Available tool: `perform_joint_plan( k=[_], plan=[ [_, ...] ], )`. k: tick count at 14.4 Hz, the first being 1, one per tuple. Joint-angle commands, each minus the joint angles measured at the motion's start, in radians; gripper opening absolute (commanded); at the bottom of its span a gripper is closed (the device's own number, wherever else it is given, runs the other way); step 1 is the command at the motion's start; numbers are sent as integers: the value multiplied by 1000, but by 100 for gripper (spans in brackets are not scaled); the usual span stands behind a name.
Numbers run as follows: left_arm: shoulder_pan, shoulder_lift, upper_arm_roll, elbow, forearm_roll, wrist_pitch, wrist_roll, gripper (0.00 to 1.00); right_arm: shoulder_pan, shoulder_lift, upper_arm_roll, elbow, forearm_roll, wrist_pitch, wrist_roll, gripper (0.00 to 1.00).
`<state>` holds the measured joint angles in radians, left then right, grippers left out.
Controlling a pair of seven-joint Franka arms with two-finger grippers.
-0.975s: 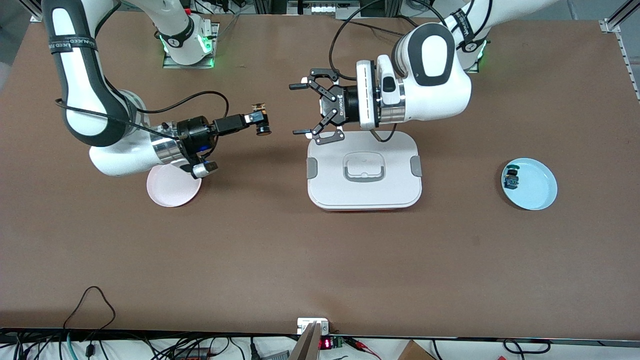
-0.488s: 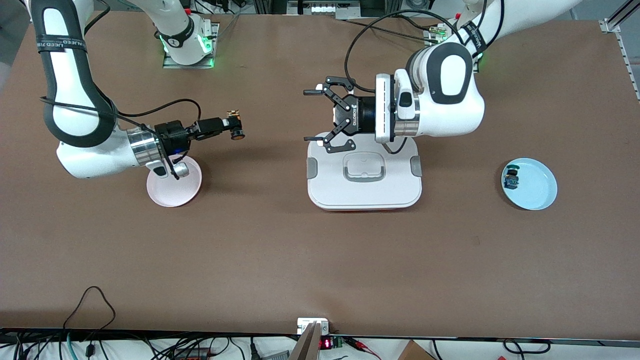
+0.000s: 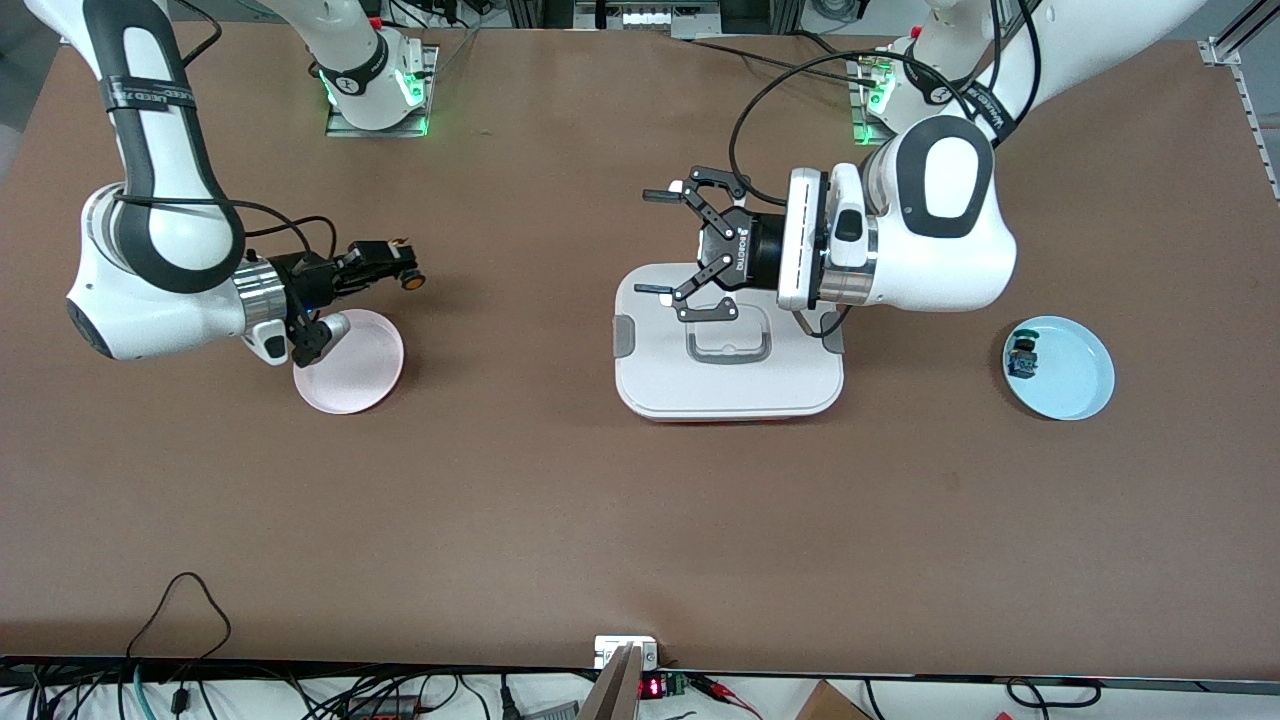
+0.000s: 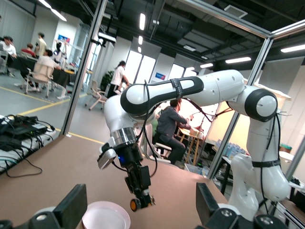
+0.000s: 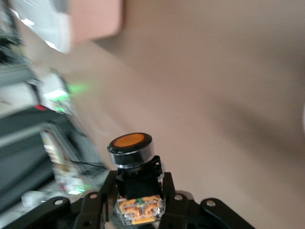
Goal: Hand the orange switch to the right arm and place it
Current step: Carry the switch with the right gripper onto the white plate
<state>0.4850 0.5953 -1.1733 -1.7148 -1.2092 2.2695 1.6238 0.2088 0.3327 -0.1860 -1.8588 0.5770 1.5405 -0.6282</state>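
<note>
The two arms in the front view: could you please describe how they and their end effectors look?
Both arms are glossy white with black joint bands and trailing black cables. The right end effector is long, slim and black behind a silver wrist; the left end effector is a wide black linkage claw with white lettering.

table [image 3: 560,500] matt brown, kinda felt-like | box [image 3: 730,385] smooth white plastic, grey clips | pink plate [image 3: 360,375] by it looks matt | blue plate [image 3: 1075,375] slight sheen | switch [image 5: 131,150] shiny chrome ring, glossy orange face, black plastic body | arms glossy white shell
</note>
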Motion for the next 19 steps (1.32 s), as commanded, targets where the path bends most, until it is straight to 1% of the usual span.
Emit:
perform_joint_plan(
  k=[1,3,5,8,10,11,14,16,17,18,19],
  plan=[
    [-5,-8,7,44,150,-59,-128,100,0,-15,10,-8,-176,76,-135,0],
    [-5,-8,14,78,299,-122,-279,100,3,-15,11,-14,-302,140,-221,0],
    [4,-8,14,105,440,-204,-436,100,3,-12,11,-22,-402,210,-324,0],
    [3,-9,12,133,607,-301,-676,100,1,-9,11,-39,-509,304,-457,0],
    [4,-9,14,147,666,-393,-803,100,3,-11,11,-77,-569,412,-528,0],
    [6,-9,15,149,704,-428,-868,100,3,-11,11,-104,-588,470,-559,0],
    [6,-9,20,171,882,-520,-1140,100,0,-11,11,-195,-592,636,-645,0],
    [-5,-12,18,193,992,-570,-1333,100,1,-11,11,-232,-592,693,-668,0],
    [-23,-22,17,239,1093,-596,-1430,100,3,-9,11,-244,-592,723,-695,0],
    [-64,-23,18,274,1217,-637,-1512,100,3,-7,11,-258,-592,759,-723,0],
    [-88,-23,17,293,1328,-677,-1574,100,3,-3,11,-270,-592,792,-743,0]
  ],
)
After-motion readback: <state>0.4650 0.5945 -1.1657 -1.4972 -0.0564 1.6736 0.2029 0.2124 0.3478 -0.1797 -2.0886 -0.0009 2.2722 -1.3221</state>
